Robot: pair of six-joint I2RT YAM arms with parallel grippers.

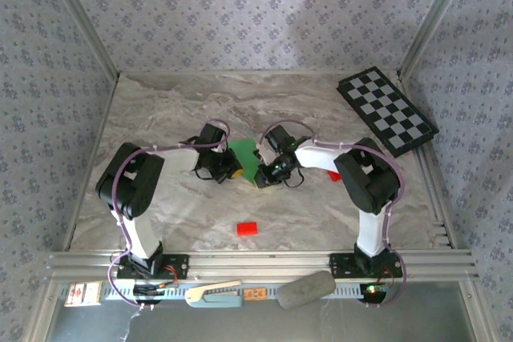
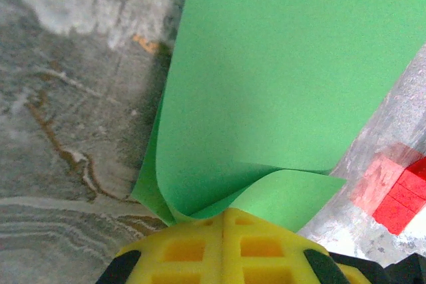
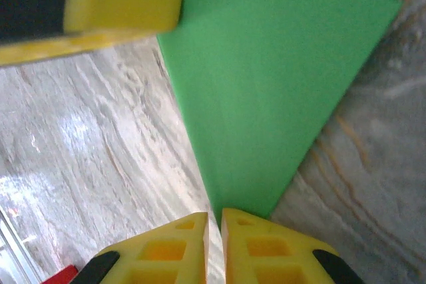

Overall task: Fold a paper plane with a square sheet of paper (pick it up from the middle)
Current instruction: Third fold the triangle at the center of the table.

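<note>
From above, a marbled desk (image 1: pixel 176 118) is seen, with two arms reaching inward to meet near its middle. A bright green sheet of paper (image 1: pixel 244 152) is held by the left tool (image 1: pixel 227 169), with the right tool (image 1: pixel 267 175) at its corner; whether it is lifted clear of the desk cannot be told. A small red block (image 1: pixel 247 228) lies well apart on the near side, and a checkerboard (image 1: pixel 387 110) sits at the far right corner

From the left wrist, the yellow fingers (image 2: pixel 193 247) are shown pressed together, clamped on the sheet where it is curled over on itself in a soft loop, not creased flat. A red piece (image 2: pixel 398 199) is seen past the sheet's right edge

From the right wrist, the fingers (image 3: pixel 253 244) are slightly apart at a narrow corner of the sheet, and one folded layer is visible along its far edge

Progress is judged to be early: the sheet is gripped by the left tool only and a first fold is begun, but no pointed dart shape is formed. The sharp creases, nose folds and wings are left to be made
</note>
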